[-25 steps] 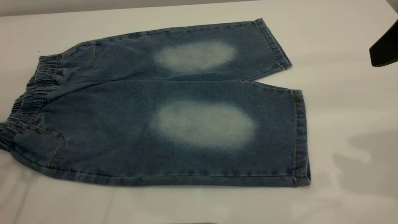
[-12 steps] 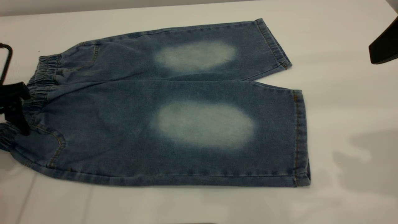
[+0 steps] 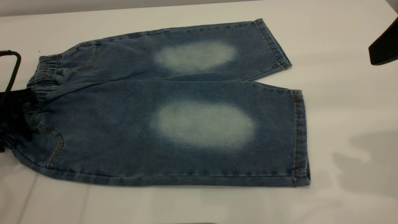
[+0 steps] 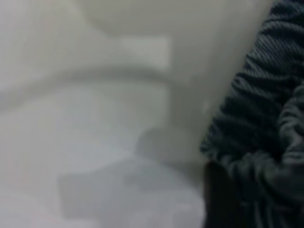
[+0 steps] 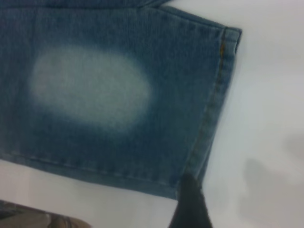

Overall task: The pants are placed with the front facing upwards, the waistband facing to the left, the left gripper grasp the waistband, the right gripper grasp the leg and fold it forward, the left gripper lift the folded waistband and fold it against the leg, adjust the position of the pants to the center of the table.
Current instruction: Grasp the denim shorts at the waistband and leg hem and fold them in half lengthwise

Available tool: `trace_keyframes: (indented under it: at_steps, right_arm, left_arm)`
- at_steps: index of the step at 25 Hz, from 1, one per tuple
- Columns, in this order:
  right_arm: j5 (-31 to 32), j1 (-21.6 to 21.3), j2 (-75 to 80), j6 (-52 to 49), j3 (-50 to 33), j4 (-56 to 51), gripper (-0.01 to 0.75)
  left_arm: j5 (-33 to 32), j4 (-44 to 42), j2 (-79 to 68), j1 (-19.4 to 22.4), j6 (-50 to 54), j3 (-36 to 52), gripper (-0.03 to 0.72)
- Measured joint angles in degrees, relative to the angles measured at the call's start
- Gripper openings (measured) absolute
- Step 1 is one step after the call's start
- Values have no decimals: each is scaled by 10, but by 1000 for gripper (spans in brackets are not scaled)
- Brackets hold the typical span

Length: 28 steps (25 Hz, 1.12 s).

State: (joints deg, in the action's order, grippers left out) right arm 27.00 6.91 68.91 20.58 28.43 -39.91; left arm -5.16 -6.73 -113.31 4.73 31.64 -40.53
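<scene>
Left hand (image 3: 14, 115) at waistband (image 3: 43, 73) edge

surface: white tabletop (image 3: 342, 37) | beyond far edge: grey strip (image 3: 93, 4) | light: soft shadows

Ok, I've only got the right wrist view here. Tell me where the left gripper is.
Observer: The left gripper is at the exterior view's left edge, over the waistband.
Operator: Say whether any of the cloth is off the table.
Observer: None that I can see. The pants lie flat and unfolded on the table, with both legs spread towards the right.
Operator: Describe the left wrist view.
Observer: It shows the gathered folds of the waistband close up on one side, with bare table beside them.
</scene>
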Motion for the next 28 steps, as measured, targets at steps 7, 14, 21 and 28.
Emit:
trace_keyframes:
  at_steps: [7,14,21,28]
  right_arm:
    - [10,0,13,2,-31,-46,459]
    - [5,0,96,123,-77,-199,457]
    - [9,0,233,363,-80,-427,455]
    - [93,0,374,555,-79,-619,455]
  left_arm:
    - [5,0,0,-14,-10,-3,92]
    - [-36,-1,46,-75,-40,-2,92]
    - [-57,-1,119,-95,-42,0,92]
    - [-72,-1,172,-97,-55,2,91]
